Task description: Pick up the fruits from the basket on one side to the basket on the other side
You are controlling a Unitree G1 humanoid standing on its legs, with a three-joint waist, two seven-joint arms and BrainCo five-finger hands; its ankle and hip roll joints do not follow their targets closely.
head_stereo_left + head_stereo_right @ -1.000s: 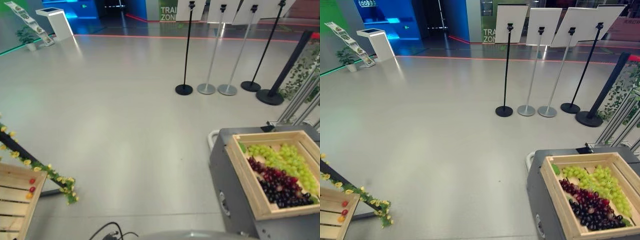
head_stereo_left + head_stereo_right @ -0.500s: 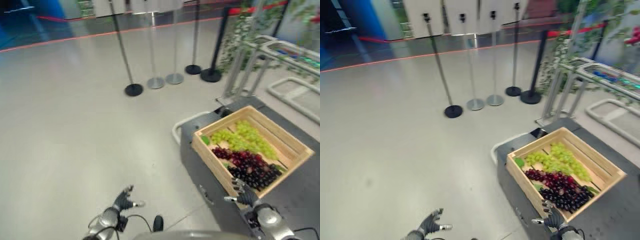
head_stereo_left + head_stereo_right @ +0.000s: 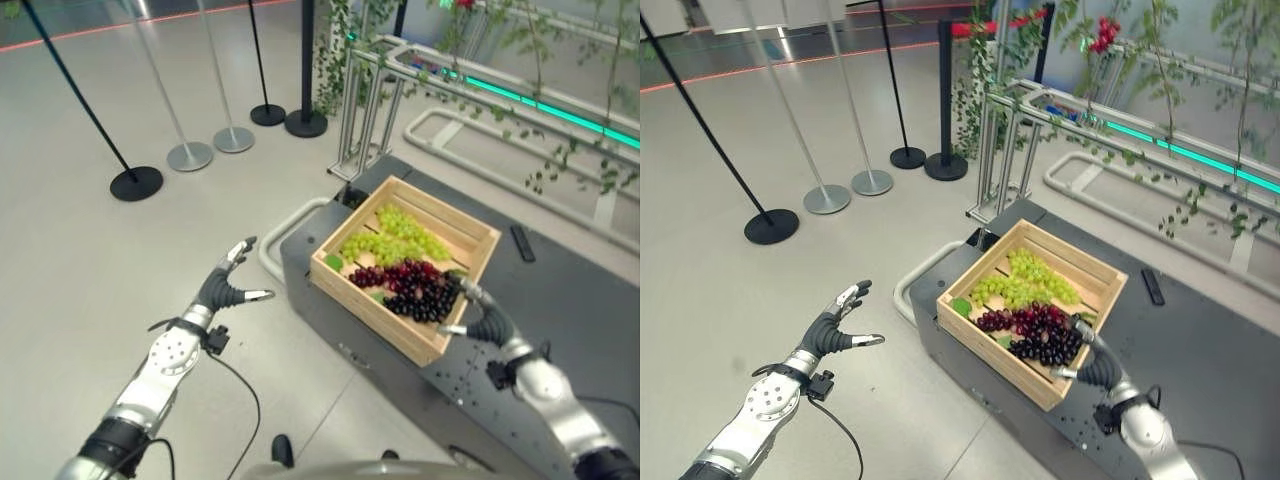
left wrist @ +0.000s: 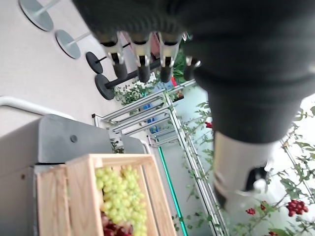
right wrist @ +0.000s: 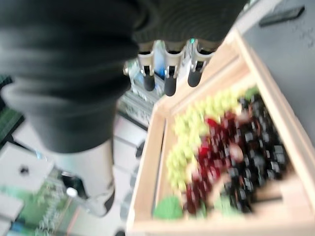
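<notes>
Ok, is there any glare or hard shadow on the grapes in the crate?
Left eye view: the grapes in the wooden crate look evenly lit, with no glare on them. Right eye view: a green light strip glows behind the crate, well clear of the fruit.

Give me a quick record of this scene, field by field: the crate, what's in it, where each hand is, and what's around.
crate: wooden crate on a dark grey stand
contents: green grapes at the far side, dark red grapes at the near side
left hand: left hand open, fingers spread, above the floor, clear of the crate
right hand: right hand open at the crate's near corner, beside the dark grapes, holding nothing
on the stand: small black object beyond the crate
surroundings: barrier posts on the floor, metal railing with vines
</notes>
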